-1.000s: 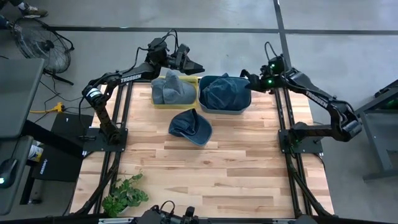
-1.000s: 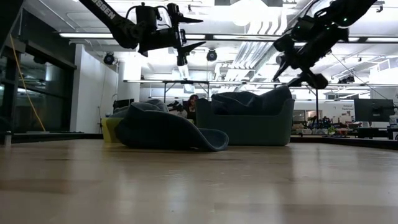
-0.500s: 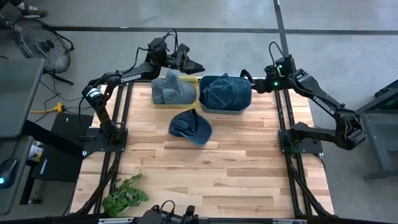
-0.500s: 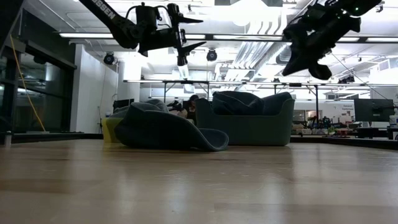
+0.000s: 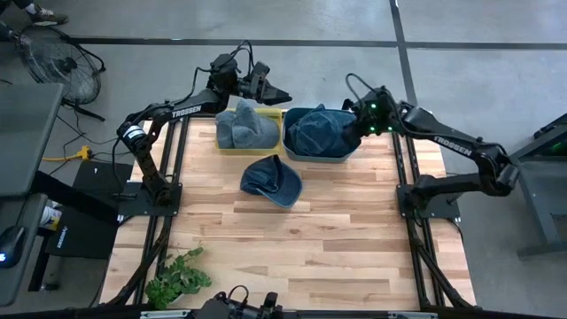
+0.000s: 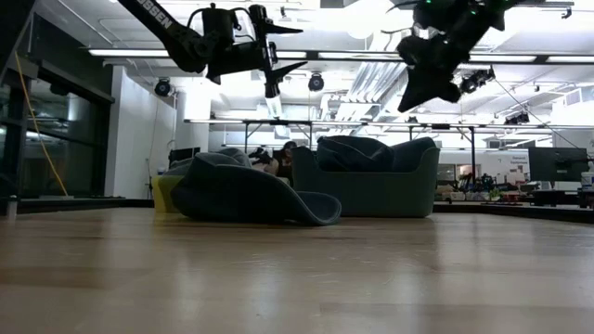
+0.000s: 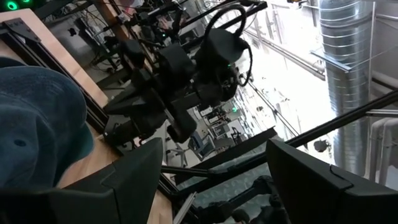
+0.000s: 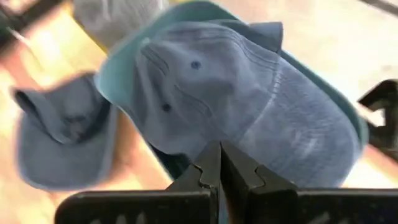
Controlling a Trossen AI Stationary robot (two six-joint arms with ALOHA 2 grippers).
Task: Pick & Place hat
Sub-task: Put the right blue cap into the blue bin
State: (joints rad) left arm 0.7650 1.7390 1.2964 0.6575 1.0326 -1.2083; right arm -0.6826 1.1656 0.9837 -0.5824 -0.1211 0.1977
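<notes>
A blue hat (image 5: 271, 180) lies on the wooden table by its brim, just in front of two bins; it also shows in the low view (image 6: 246, 195). Another blue hat (image 8: 230, 99) fills the teal bin (image 5: 341, 152). A grey hat (image 5: 245, 128) sits in the yellow bin (image 5: 221, 146). My right gripper (image 5: 354, 124) hangs shut and empty, high above the teal bin's right end (image 6: 432, 88). My left gripper (image 5: 270, 91) stands open in the air beyond the yellow bin's far edge, touching nothing.
A green plant (image 5: 177, 279) lies at the table's near left corner. The table's near half is bare wood (image 5: 337, 248). Black frame rails (image 5: 403, 168) run along both sides, and a fan (image 5: 53, 62) stands off the table at the far left.
My right gripper has shut on nothing, risen above the teal bin and swung a little toward the table's left. The raised edge of the hat in the teal bin has sunk back down.
</notes>
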